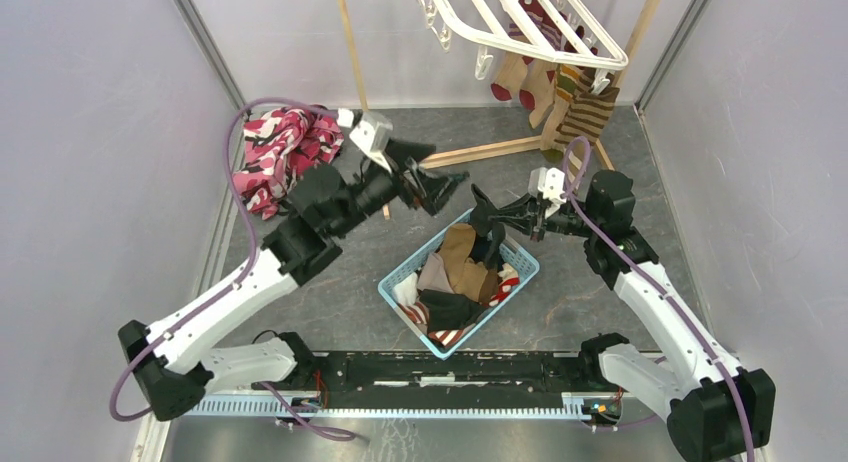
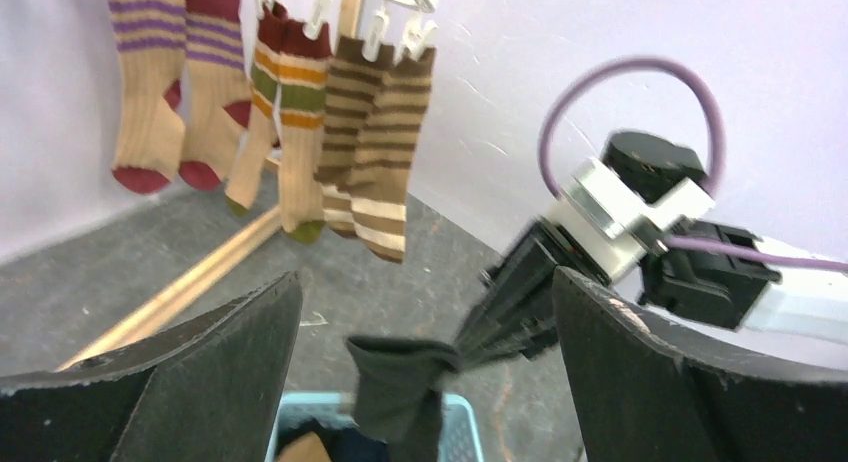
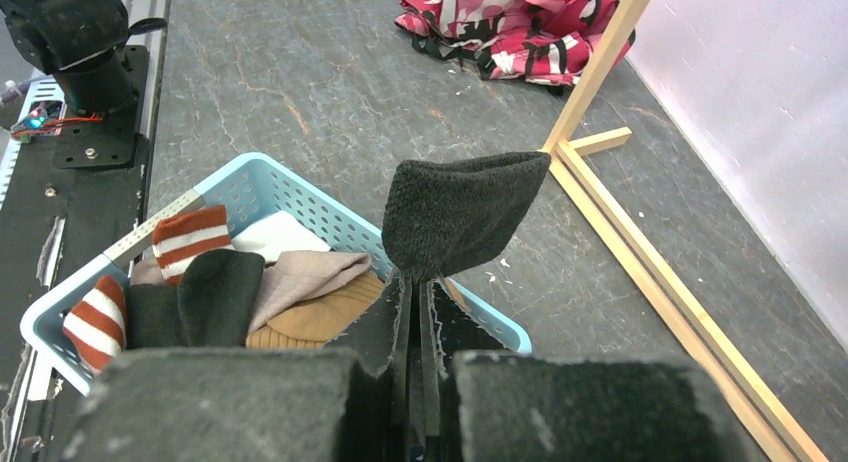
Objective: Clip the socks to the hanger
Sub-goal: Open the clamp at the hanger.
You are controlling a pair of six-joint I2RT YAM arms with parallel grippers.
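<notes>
My right gripper (image 3: 417,282) is shut on the cuff of a black sock (image 3: 455,214). The sock hangs from it (image 1: 480,212) down over the light blue basket (image 1: 398,279). My left gripper (image 1: 438,172) stands wide open just left of it, with nothing between its fingers (image 2: 200,362). In the left wrist view the black sock (image 2: 400,382) dangles between and beyond the jaws, apart from them. The white hanger (image 1: 540,27) is tilted at the top of the scene. Striped socks (image 2: 375,132) are clipped under it, with tan and red ones (image 2: 150,92) beside them.
The basket (image 3: 300,187) holds several more socks: tan, black, grey and red-white striped (image 3: 185,237). A pink, red and black cloth (image 1: 280,152) lies at the back left. The thin wooden stand's base bars (image 1: 485,152) run across the floor behind the basket.
</notes>
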